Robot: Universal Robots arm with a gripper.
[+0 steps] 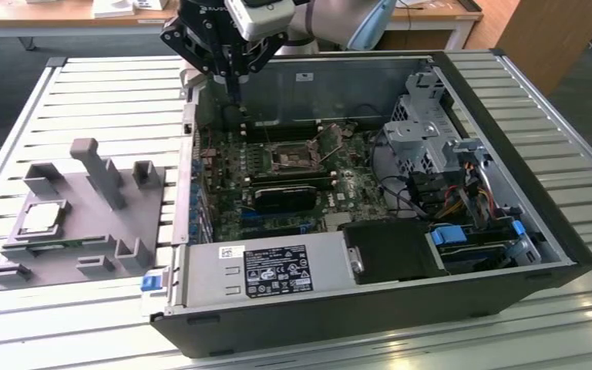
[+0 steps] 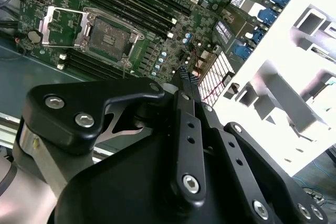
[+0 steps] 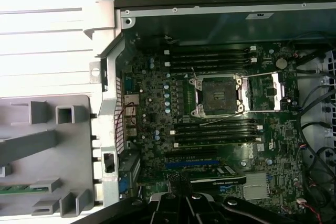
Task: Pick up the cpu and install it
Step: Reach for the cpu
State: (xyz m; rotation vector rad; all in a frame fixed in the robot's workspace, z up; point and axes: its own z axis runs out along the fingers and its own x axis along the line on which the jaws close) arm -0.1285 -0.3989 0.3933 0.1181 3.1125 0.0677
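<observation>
cpu (image 1: 44,218) on grey holder (image 1: 82,225) | jaws apparently pressed together, empty, above open case (image 1: 378,317)

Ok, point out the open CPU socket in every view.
Exterior view: CPU socket sits centrally inside the open case.
First wrist view: CPU socket, plate swung open beside it.
Second wrist view: CPU socket, same open plate.
Shared landmark: long black slots flanking it.

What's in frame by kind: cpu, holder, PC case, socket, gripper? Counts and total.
cpu: 1
grey holder: 1
PC case: 1
cpu socket: 1
gripper: 1
Total: 5
</observation>
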